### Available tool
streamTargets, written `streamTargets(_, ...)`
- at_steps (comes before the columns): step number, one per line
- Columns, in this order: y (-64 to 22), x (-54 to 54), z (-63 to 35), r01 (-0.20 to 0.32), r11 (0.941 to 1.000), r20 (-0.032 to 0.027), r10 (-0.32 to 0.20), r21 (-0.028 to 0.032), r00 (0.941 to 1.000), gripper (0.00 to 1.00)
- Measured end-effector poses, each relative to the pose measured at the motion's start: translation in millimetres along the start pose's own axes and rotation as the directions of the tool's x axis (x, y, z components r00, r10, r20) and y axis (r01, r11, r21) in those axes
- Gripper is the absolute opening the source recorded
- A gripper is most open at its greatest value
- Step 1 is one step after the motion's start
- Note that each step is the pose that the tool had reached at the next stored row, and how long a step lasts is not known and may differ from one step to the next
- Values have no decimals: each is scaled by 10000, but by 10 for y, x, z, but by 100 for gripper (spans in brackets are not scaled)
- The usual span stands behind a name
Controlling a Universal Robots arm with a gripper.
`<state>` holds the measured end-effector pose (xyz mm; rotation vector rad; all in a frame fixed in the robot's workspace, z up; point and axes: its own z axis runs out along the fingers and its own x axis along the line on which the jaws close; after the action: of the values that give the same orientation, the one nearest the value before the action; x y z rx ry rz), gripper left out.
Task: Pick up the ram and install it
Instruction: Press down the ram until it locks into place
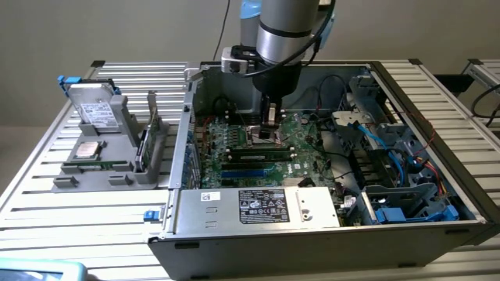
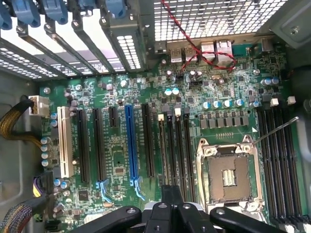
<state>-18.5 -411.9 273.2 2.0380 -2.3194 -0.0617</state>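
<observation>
The ram (image 1: 259,156), a long dark-and-green stick with a pale label, sits along a slot on the motherboard (image 1: 301,126) inside the open computer case, just in front of the processor socket (image 1: 256,138). My gripper (image 1: 270,132) hangs over the socket, a little behind and above the ram, apart from it. Its fingers are shut with nothing between them. In the wrist view the shut gripper (image 2: 171,193) points down at the black memory slots (image 2: 176,150) beside the empty socket (image 2: 228,175).
The case walls (image 1: 187,117) and the power supply box (image 1: 258,206) ring the motherboard. Cables and blue drive bays (image 1: 406,175) crowd the exterior view's right. On the exterior view's left, a grey fixture (image 1: 93,175) holds a hard drive (image 1: 98,110), a silver chip (image 1: 86,149), an upright card (image 1: 150,137) and a thin green strip (image 1: 102,165).
</observation>
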Motion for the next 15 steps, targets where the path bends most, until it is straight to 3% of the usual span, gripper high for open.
streamTargets(5,0,1,-5,-658,9978,33,658,-14,9978,11)
streamTargets(9,1,4,-31,-1043,9945,51,1044,-62,9945,11)
streamTargets(15,1,6,-39,-1626,9867,-33,1626,-62,9867,11)
